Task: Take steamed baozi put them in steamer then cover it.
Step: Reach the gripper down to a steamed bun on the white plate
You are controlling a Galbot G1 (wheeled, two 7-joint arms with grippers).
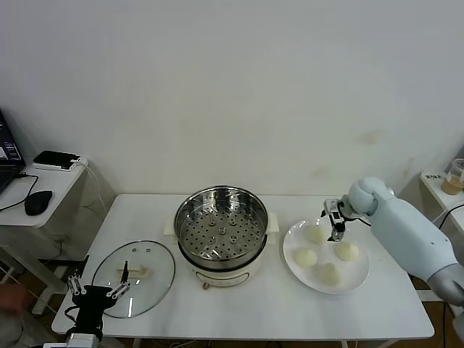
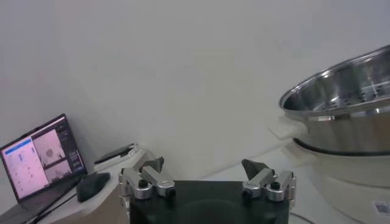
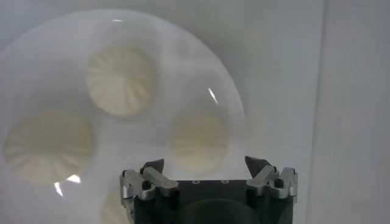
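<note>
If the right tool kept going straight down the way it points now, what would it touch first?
Most likely a steamed baozi on the white plate: the right tool hangs open above the plate, pointing down, with that bun between its fingertips' line. Depth is unclear, so it might graze the bun's edge.

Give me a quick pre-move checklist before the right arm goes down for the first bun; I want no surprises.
1. Right end effector open: ok, its jaws are spread in the right wrist view.
2. Right end effector above the baozi on the plate: ok, over the plate's rear-left bun.
3. All four baozi on the plate: ok.
4. Steamer uncovered, tray bare: ok.
5. Cover out of the path: ok, flat on the table left of the steamer.
6. Left end effector clear: ok, open by the cover's near edge.
</note>
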